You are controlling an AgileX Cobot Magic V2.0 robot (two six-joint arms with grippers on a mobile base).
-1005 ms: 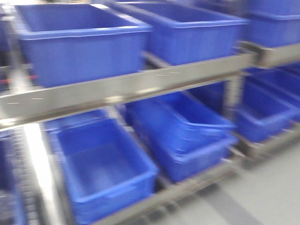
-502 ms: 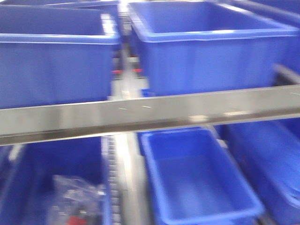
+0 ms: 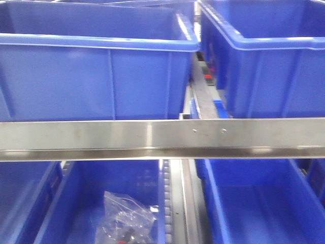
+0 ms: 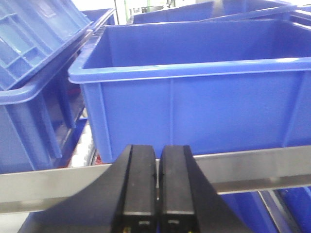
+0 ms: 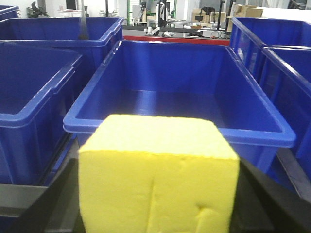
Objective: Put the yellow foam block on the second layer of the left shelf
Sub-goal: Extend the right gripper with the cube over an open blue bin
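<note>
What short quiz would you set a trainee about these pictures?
1. True or false: the left hand is shut and empty.
2. Where is the yellow foam block? A on the floor; B gripped in the right hand; C inside a bin.
3. In the front view, what lies in the lower blue bin?
Key: 1 true; 2 B; 3 a clear plastic bag.

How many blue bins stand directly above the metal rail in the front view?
2: the left bin and the right bin, side by side above the metal rail. More may be hidden behind them.
</note>
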